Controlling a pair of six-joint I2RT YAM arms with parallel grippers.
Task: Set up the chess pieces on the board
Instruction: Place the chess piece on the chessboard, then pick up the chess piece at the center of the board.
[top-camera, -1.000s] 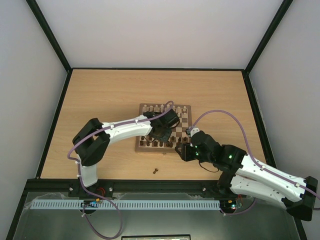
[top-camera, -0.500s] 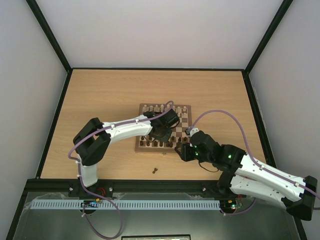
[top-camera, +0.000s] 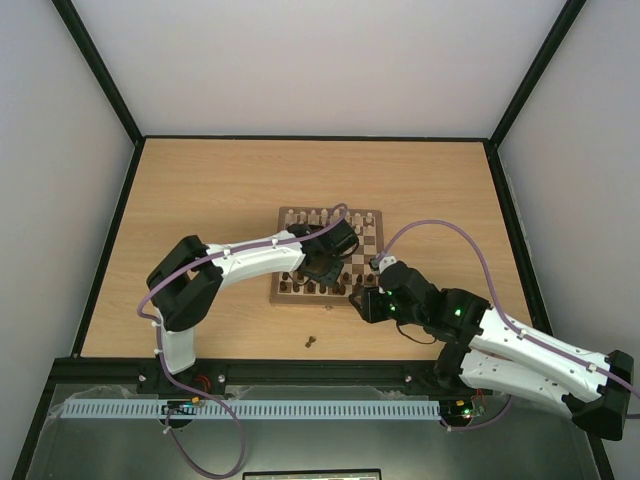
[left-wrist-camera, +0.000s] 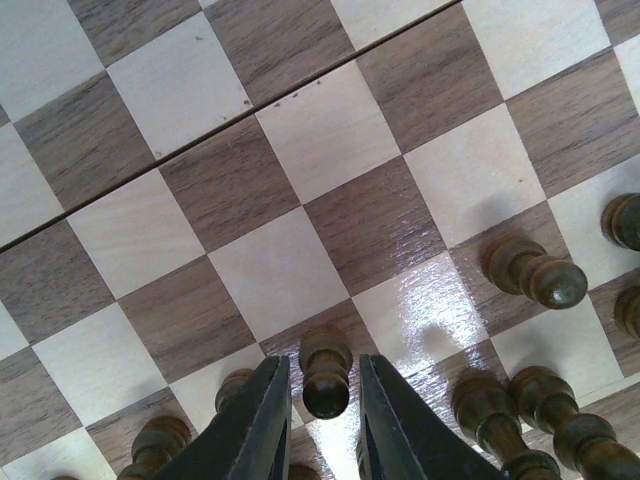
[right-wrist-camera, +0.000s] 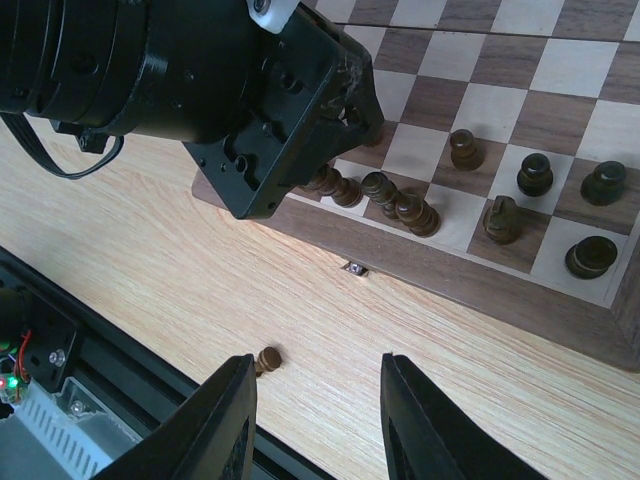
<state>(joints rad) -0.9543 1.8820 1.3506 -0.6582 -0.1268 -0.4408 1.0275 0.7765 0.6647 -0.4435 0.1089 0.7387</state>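
Our left gripper (left-wrist-camera: 322, 364) hangs over the near rows of the board (left-wrist-camera: 300, 170), its jaws set narrow on either side of one dark pawn (left-wrist-camera: 325, 385). We see thin slivers of gap on both sides, so we judge they are not yet pinching it. The pawn stands upright on a dark square, with other chess pieces (right-wrist-camera: 400, 205) crowded just beside it along the board's near edge. The pale pieces (top-camera: 315, 215) line the far edge.

Our right gripper (right-wrist-camera: 320, 420) hovers off the board above the counter (right-wrist-camera: 150, 270), jaws spread wide and holding nothing. One stray piece (right-wrist-camera: 268, 358) lies on the counter near the left jaw, apart from the board.

We expect these pieces to be very light, rigid turned wood with a smooth varnished skin. Round and narrow-based, they should tip or squirt out of a lopsided squeeze. We judge the best hold to be across the neck, just under the knob of the head, with the jaws square to it and only gentle pressure. The neighbours stand close enough that a jaw could easily knock one over.
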